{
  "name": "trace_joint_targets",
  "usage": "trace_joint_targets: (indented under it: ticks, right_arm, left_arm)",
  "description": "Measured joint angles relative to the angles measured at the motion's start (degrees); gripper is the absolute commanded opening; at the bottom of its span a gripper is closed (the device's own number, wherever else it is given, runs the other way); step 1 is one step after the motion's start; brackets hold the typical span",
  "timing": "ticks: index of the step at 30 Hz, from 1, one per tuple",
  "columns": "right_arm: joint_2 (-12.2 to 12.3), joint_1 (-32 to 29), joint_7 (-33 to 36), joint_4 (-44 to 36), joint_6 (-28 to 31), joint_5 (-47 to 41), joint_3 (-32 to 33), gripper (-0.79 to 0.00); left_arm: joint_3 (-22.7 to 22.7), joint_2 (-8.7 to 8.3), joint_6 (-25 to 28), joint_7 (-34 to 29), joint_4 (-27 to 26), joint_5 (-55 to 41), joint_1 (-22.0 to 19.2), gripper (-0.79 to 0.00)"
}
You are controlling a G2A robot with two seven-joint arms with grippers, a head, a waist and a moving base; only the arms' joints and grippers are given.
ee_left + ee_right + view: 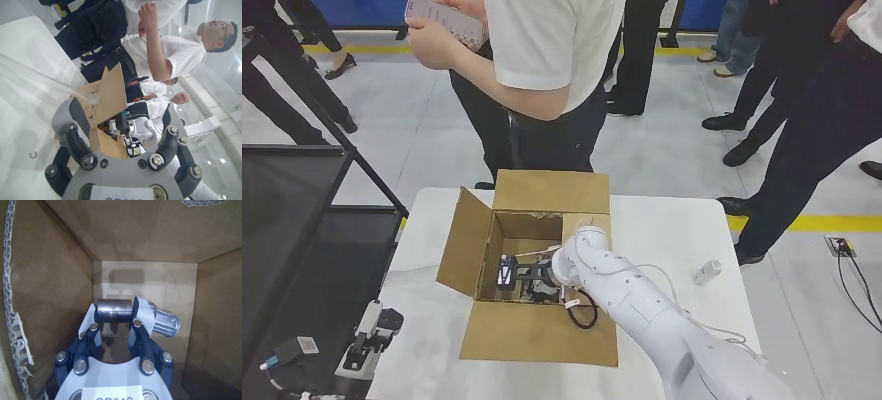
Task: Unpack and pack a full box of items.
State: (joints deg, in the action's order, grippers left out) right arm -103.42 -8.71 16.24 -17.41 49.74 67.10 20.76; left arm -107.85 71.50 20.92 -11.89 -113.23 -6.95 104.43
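right claw (114, 311) deep inside the box (47, 275), clamped on a dark metal cylinder (114, 314); silver fluted part (166, 323) just beside it; left claw (122, 106) wide open outside

light: bright overhead | box (143, 237) interior dim | left wrist edges warped
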Motion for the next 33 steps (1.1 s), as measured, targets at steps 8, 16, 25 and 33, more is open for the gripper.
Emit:
trace_joint_targets:
  ticks: [8, 16, 25, 33]
  right_arm:
    - [0.21, 0.1, -1.79, -0.63, -0.47, 1.59, 0.3, -0.425]
    - [0.45, 0.04, -2.01, -1.0, -0.64, 2.25, 0.95, -0.413]
    - [1.47, 0.59, -6.0, -3.8, -1.61, 4.37, 1.84, -0.296]
    - [4.97, -0.37, -13.79, -10.97, -4.4, 9.69, 3.32, -0.095]
  left_arm:
    - [0.25, 0.11, -0.21, 0.01, -0.11, 0.43, -0.19, 0.0]
    - [0.27, 0.2, -0.25, -0.11, -0.03, 0.34, -0.48, 0.0]
    - [0.19, 0.25, -0.73, -0.5, 0.37, 0.32, -1.11, 0.0]
    - [0.57, 0.27, -1.4, -0.95, 0.32, 0.97, -2.0, 0.0]
